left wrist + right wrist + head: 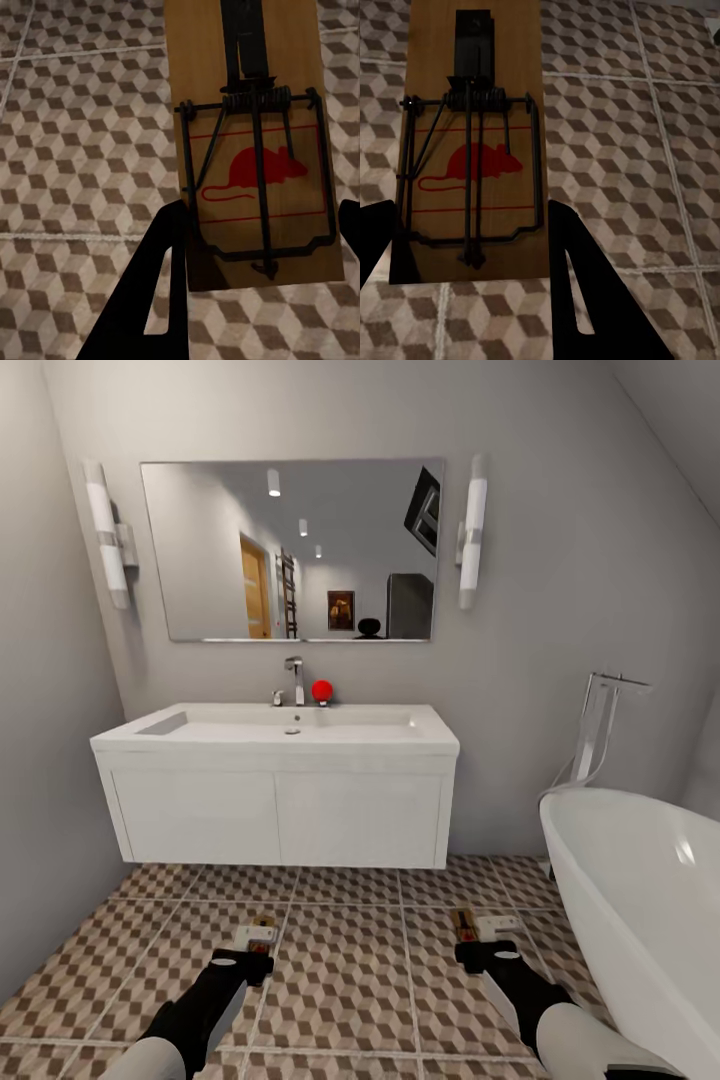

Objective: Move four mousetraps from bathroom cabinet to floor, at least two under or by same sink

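We are facing the sink (275, 745), a white wall-hung unit under a mirror (290, 550), with a tub (640, 900) at our right. Both arms are reaching forward over the floor (340, 970). The left gripper (243, 960) is pinching a trap (258, 932) across its board; in the left wrist view the left trap (259, 150) is sitting between the dark fingers (146, 300), its wire bar and red mouse print facing up, the tiles lying beneath it. The right gripper (487, 952) is likewise clamping a second trap (468, 926), and in the right wrist view this right trap (472, 150) is lying between the fingers (585, 300), which are pressing on its long edges.

Both traps appear to be hanging above the tiles, in front of the sink and a little apart from its base; we cannot tell whether either is touching down. We judge the task as partly advanced: two traps are in hand near the sink and not yet released, and no other traps are showing on the tiles here.
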You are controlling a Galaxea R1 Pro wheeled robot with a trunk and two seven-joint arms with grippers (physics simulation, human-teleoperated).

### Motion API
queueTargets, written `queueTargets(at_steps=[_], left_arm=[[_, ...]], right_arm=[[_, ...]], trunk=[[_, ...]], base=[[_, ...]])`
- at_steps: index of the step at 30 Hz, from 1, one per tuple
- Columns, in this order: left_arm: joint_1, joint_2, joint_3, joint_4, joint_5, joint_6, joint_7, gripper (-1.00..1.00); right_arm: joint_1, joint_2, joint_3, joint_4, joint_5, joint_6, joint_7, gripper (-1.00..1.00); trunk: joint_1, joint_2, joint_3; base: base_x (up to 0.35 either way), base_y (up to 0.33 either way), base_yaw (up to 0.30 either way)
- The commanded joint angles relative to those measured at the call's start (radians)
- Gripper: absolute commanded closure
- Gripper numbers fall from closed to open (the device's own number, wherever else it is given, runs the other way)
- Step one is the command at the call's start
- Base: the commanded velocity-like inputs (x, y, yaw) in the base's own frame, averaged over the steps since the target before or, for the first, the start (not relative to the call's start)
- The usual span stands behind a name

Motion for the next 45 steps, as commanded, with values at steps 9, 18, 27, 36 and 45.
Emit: queueTargets(at_steps=[9, 18, 27, 36, 45], left_arm=[[0.0, 0.0, -0.003, -0.028, -0.007, 0.003, 0.006, 1.0], [0.0, 0.0, -0.002, -0.03, -0.001, -0.06, 0.007, 1.0], [0.0, 0.0, 0.0, -0.03, 0.0, -0.068, 0.013, 1.0], [0.0, -0.002, 0.004, -0.025, 0.002, -0.112, 0.018, 1.0], [0.0, -0.002, 0.005, -0.022, 0.006, -0.113, 0.018, 1.0]], right_arm=[[0.0, -0.001, -0.004, -0.002, 0.009, -0.011, 0.001, 1.0], [0.001, 0.002, -0.004, -0.002, 0.01, -0.012, 0.001, 1.0], [0.001, 0.004, -0.004, -0.002, 0.01, -0.012, 0.001, 1.0], [0.001, 0.005, -0.004, -0.002, 0.01, -0.012, 0.001, 1.0], [0.001, 0.005, -0.005, 0.006, 0.005, 0.007, 0.001, 1.0]], trunk=[[0.034, -0.064, -0.029], [0.069, -0.127, -0.058], [0.077, -0.141, -0.064], [0.077, -0.141, -0.064], [0.077, -0.141, -0.064]], base=[[0.0, 0.0, 0.0], [0.0, 0.0, 0.0], [0.0, 0.0, 0.0], [0.159, 0.0, 0.0], [0.321, 0.0, 0.0]])
